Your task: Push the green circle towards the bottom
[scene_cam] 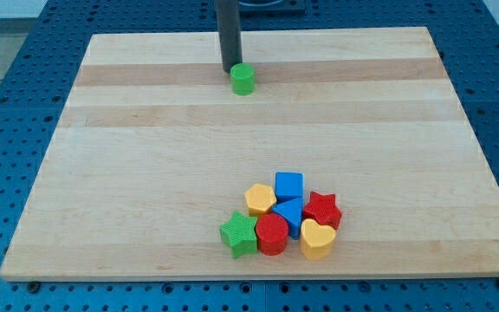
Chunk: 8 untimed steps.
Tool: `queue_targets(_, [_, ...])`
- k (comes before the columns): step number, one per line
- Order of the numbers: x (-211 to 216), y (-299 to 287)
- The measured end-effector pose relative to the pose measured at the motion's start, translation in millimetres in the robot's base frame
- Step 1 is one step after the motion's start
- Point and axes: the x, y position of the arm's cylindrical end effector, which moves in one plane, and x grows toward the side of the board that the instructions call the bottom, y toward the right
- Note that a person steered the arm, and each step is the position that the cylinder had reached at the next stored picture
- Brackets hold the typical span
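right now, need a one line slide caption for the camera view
My tip sits just above-left of the green circle block near the wooden board's top; seven coloured blocks cluster near the bottom.

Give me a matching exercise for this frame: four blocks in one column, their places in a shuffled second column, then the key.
Column 1
1. green circle
2. green star
3. blue cube
4. yellow heart

Column 2
A. top of the cluster
B. the cluster's left end
C. beside my tip, near the view's top
D. the cluster's bottom right

Pairs: 1-C, 2-B, 3-A, 4-D
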Motion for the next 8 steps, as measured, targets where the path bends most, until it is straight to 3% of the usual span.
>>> queue_targets(2, [8.0,55.9])
queue_targets(5, [22.6,2.0])
queue_targets(8, [21.7,-12.8])
